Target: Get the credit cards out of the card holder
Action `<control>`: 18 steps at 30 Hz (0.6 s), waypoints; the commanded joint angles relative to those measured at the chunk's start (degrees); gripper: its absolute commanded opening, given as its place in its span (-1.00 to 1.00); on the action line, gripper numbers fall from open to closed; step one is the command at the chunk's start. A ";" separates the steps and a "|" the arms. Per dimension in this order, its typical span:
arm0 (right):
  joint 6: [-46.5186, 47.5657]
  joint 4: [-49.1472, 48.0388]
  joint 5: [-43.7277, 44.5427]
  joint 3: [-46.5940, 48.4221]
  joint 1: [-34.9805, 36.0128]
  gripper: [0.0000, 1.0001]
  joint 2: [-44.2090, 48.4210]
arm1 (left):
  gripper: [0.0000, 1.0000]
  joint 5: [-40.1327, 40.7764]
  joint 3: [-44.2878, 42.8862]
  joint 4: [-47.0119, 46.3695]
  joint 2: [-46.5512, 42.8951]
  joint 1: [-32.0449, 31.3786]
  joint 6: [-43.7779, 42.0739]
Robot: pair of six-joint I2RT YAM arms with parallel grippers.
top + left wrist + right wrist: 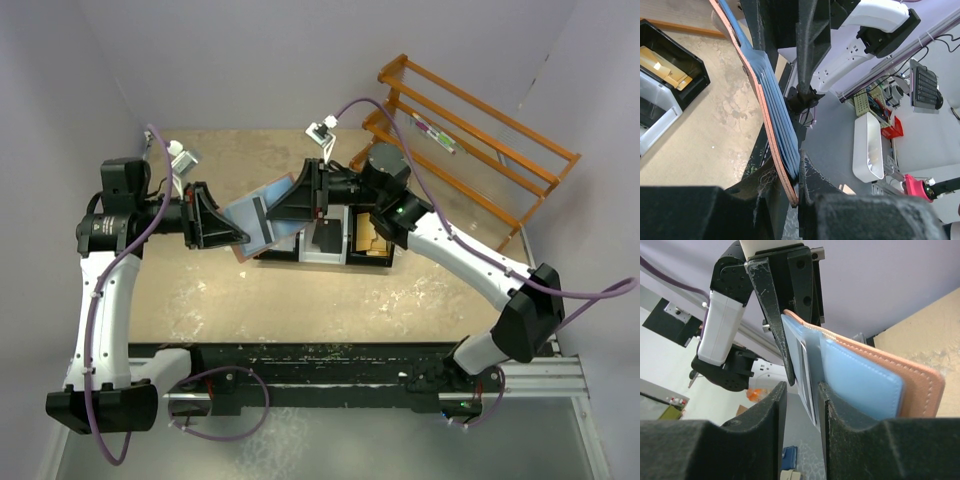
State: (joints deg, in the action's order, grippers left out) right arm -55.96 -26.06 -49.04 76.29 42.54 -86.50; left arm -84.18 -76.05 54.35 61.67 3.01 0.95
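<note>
Midair, left end effector (790, 186) clamps one card holder (875, 385); right end effector (801, 390) is closing around one card (809, 382).

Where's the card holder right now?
In the top view the card holder hangs above the middle of the table, its left edge pinched by the left gripper, the right gripper at its right edge, the black bins just to the right.

Bare tabletop (300, 300) in front; black bins (325, 238) and orange rack (490, 107) behind.

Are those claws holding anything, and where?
The left gripper clamps the wallet by one end. The right gripper straddles a card poking out; whether it grips is unclear.
</note>
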 commanded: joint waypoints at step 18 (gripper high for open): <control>-0.11 -1.72 0.45 0.14 0.35 -1.00 1.41 | -1.00 -8.01 -0.39 -1.95 -1.90 -0.19 0.81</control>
State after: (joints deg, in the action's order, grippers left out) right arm -56.36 -26.41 -48.84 77.10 43.05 -86.98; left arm -85.08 -76.05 54.43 60.86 3.01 1.52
